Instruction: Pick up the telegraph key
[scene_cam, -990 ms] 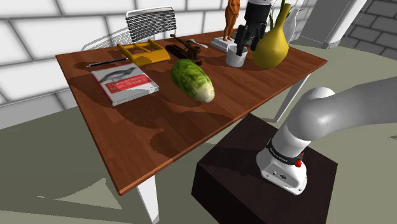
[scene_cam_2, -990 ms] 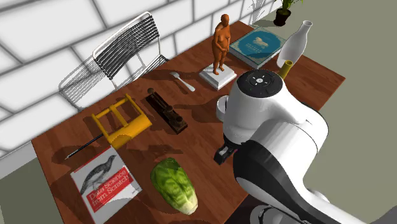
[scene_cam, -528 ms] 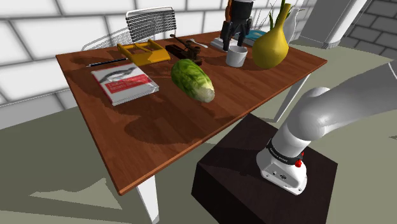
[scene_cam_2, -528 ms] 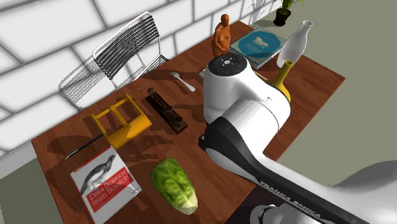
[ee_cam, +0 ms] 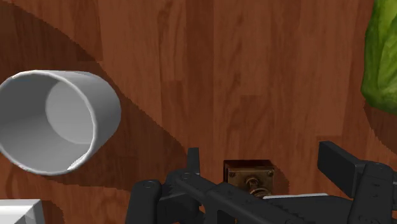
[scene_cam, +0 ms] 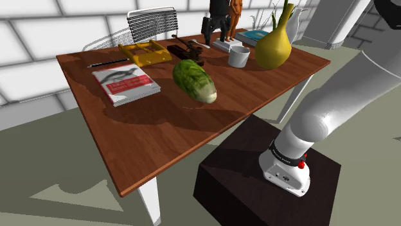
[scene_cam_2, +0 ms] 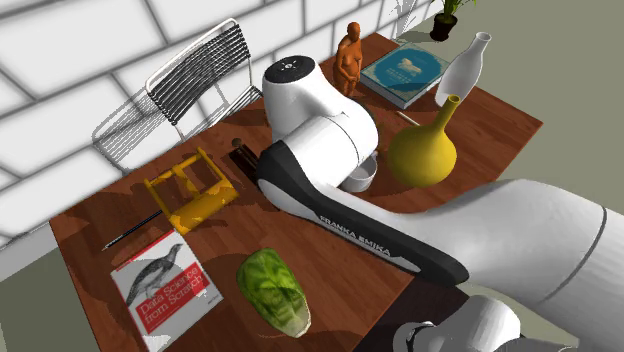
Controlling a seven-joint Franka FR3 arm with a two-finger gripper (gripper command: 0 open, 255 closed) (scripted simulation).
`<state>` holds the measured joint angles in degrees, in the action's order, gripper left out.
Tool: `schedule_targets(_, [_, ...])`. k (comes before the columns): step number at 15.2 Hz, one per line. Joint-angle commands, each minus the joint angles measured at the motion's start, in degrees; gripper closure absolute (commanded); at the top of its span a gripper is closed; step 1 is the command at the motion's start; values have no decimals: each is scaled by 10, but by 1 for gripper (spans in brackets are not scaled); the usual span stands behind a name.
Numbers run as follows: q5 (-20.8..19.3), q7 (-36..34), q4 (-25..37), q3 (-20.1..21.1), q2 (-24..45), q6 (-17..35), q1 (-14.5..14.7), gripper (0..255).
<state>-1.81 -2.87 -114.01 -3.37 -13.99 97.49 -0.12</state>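
A reddish-brown wooden tabletop (scene_cam: 160, 122) carries a leafy green lettuce head (scene_cam: 194, 81) near its middle, a white-and-red paperback book (scene_cam: 126, 83) at the shoulder view's left of it, and a yellow slatted rack (scene_cam: 145, 52) farther back. A plain white cup (scene_cam: 239, 56) stands just beside a yellow gourd-shaped vase (scene_cam: 274, 46). A wire-backed chair (scene_cam: 151, 24) stands behind.

Printed along the arm (scene_cam_2: 352, 228): "FRANKA EMIKA". On the cover of the red-and-white book (scene_cam_2: 165, 290): "Data Science from Scratch".

white rounded arm (scene_cam_2: 318, 118) links; dark band (scene_cam_2: 300, 185) bearing white "franka emika" lettering; white base flange (scene_cam: 284, 172), dark ring, red dots (scene_cam: 301, 165); all-black blocky end effector (ee_cam: 264, 162); dark brown box stand (scene_cam: 241, 183).
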Motion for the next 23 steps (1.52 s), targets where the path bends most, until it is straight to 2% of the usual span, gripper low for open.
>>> schedule_targets(1, [4,2,47,-2,53,5,0,0])
schedule_targets(7, [15,8,210,-4,200,-16,0,0])
schedule_targets(14, [28,12,462,-3,388,-86,-7,0])
schedule_targets(23, [28,12,386,-3,377,-21,-6,0])
